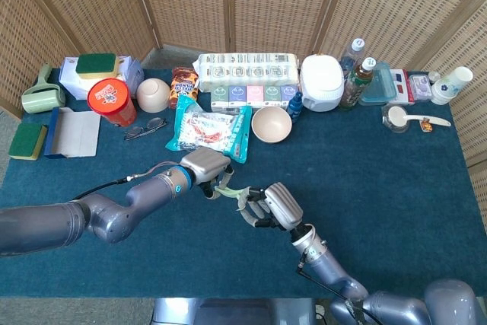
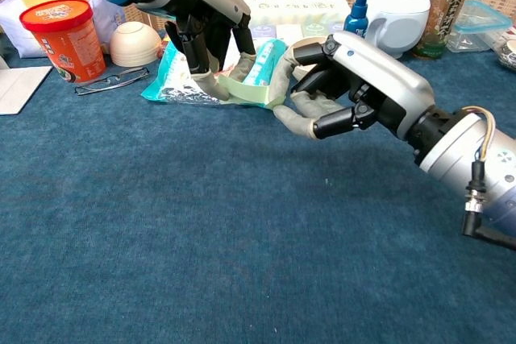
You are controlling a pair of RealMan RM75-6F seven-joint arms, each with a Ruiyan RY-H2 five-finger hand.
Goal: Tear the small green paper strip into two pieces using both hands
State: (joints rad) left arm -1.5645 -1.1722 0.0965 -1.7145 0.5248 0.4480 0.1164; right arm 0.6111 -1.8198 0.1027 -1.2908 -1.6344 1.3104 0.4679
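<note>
Both arms reach over the blue table [image 2: 161, 263] and meet above its near middle. The left hand [image 2: 205, 26] hangs palm down from an arm coming in from the table's left side, its fingers [image 2: 211, 84] pointing downward and pinching one end of the green paper strip [image 2: 246, 91]. The right hand [image 2: 347, 86] extends from the table's near right edge, wrist level, thumb and one finger pinching the strip's other end, remaining fingers curled inward beneath the palm.
</note>
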